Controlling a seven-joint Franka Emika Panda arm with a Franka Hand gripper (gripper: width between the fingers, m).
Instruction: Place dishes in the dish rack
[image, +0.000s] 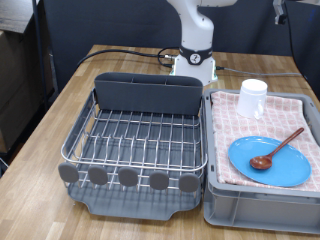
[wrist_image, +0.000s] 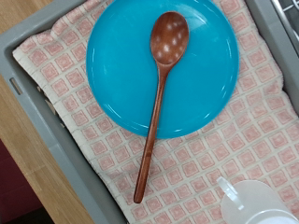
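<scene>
A round light-blue plate (image: 269, 161) (wrist_image: 163, 65) lies on the pink checked cloth in the grey crate at the exterior view's right. A brown wooden spoon (image: 278, 148) (wrist_image: 159, 93) rests on it, bowl on the plate, handle reaching off its rim onto the cloth. A small white mug (image: 253, 98) (wrist_image: 257, 203) stands on the cloth behind the plate. The dish rack (image: 140, 140), a silver wire grid on a dark grey tray, stands empty at the exterior view's left. One gripper finger shows at the exterior view's top right; the wrist camera looks down on the plate and spoon from above.
The grey crate (image: 260, 210) (wrist_image: 56, 140) with its pink checked cloth (image: 300, 125) (wrist_image: 243, 140) sits tight against the rack's side. A tall dark grey caddy (image: 148, 95) closes the rack's back. Round grey discs (image: 128, 178) line its front. The robot base (image: 195, 62) stands behind.
</scene>
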